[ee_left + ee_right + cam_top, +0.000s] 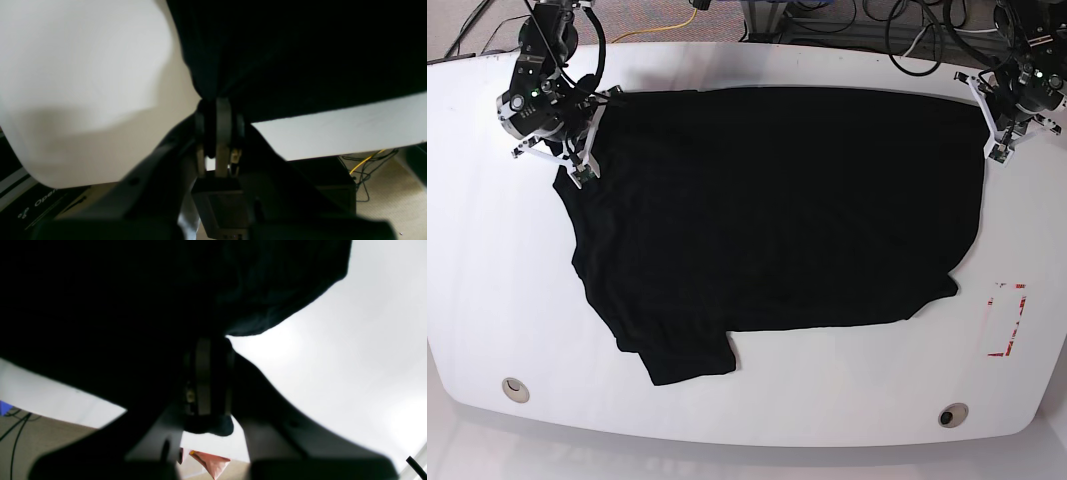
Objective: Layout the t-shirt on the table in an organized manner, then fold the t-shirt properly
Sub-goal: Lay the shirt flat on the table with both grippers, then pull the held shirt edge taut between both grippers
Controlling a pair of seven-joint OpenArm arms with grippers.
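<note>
**Shirt spread, both corners pinched — layout phase**

The t-shirt (777, 220) lay spread across the table (487, 260) center, far edge fairly straight, running 10 to 2 o'clock. One sleeve stuck out at ~7 o'clock, near-side hem was uneven, 4 o'clock corner rounded in. Not fully squared imo.

Right gripper (579, 168) sat at the 10 o'clock corner, fingers together, clamped on cloth; right wrist cam showed fabric bunched into the closed tips (208, 340). Left gripper (999, 150) at 2 o'clock corner, also closed on a pinch of fabric (217, 100), w/ cloth fanning out from the tips.

Prob reason for the hold: the two far corners were gripped well apart to tension that edge and pull wrinkles flat.

Red outline mark (1007, 320) at 4 o'clock was uncovered, just beside the shirt. Two round holes near the front edge, clear of cloth.
</note>
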